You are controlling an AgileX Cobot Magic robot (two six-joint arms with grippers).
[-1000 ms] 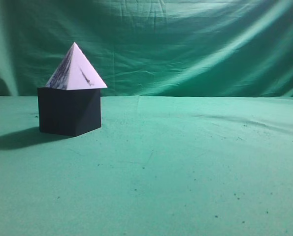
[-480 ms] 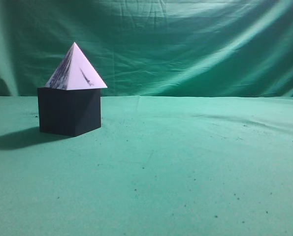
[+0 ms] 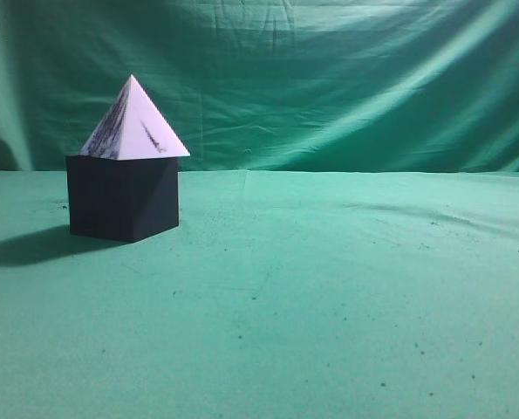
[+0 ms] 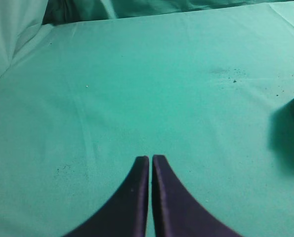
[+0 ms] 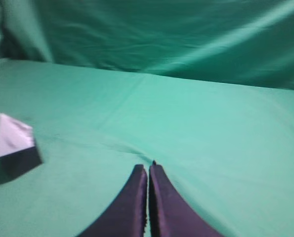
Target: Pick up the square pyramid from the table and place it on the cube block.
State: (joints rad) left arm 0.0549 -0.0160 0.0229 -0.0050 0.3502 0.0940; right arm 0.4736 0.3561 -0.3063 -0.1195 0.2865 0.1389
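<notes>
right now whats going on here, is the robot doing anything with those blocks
Nothing is being handled at this moment. The white pyramid sits upright on top of the dark cube, which stands on the green table. Both arms are pulled back from the stack: the left gripper and the right gripper are each shut and empty, over bare cloth. The stacking job looks finished.

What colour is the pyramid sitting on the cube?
White to pale lilac with dark smudges; clearest in the exterior view.

Left tool (image 4: 150, 159) and right tool (image 5: 147, 168) both with fingers pressed together, empty, tips forward.
</notes>
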